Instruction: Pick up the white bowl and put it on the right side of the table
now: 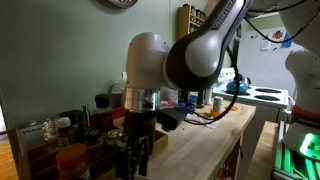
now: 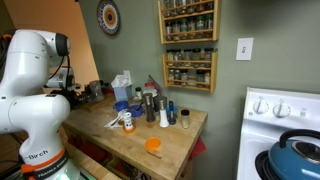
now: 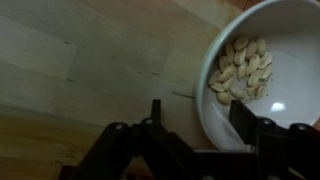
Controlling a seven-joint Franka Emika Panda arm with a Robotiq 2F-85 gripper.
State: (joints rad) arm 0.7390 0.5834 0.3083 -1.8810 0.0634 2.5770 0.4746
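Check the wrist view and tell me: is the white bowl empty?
No, the white bowl holds a heap of pale nut-like pieces lying on its floor.

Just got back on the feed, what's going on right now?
The gripper is down at the white bowl on the table. Its jaws are open and appear to straddle the bowl's rim, with one finger outside and one over the inside. The bowl holds pale nut-like pieces and seems to rest on the wood. Nothing is gripped yet.
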